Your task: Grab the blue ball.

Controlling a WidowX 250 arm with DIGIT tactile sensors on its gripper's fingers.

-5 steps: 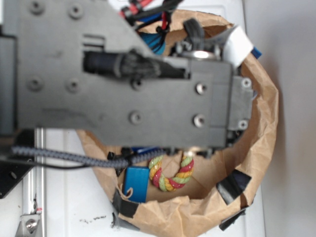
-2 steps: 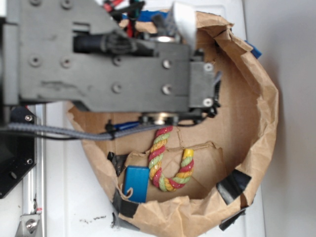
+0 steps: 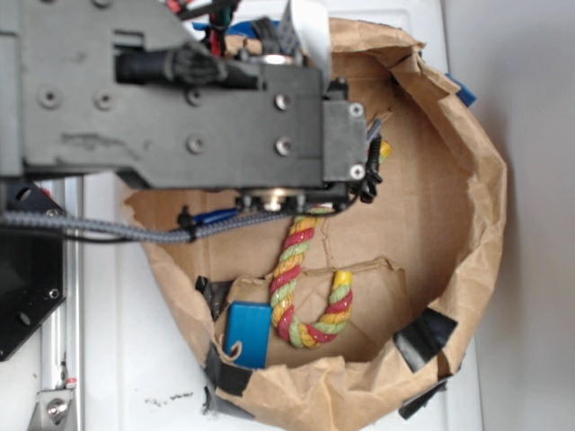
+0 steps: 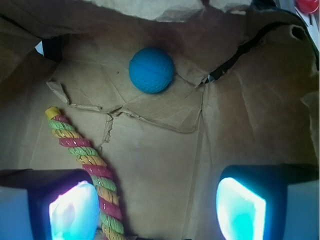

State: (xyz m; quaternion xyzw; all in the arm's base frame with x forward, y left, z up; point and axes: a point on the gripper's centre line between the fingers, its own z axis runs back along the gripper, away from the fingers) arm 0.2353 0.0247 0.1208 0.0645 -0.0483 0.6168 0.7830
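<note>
The blue ball (image 4: pixel 151 70) is a small round teal-blue ball lying on the brown paper floor of the bag, near its far wall in the wrist view. My gripper (image 4: pixel 157 210) is open and empty, with its two glowing pads (image 4: pixel 75 212) wide apart. It hangs above the bag floor, well short of the ball. The striped rope (image 4: pixel 85 160) runs past the left pad. In the exterior view the ball is hidden under my arm (image 3: pixel 180 108).
A crumpled brown paper bag (image 3: pixel 485 206) walls in the area, with black tape patches (image 3: pixel 420 337) on its rim. The striped rope (image 3: pixel 301 287) curls near a flat blue block with a string (image 3: pixel 248 332). A torn paper flap (image 4: pixel 150 112) lies below the ball.
My arm has moved left and toward the top of the exterior view, uncovering more of the rope and the bag floor.
</note>
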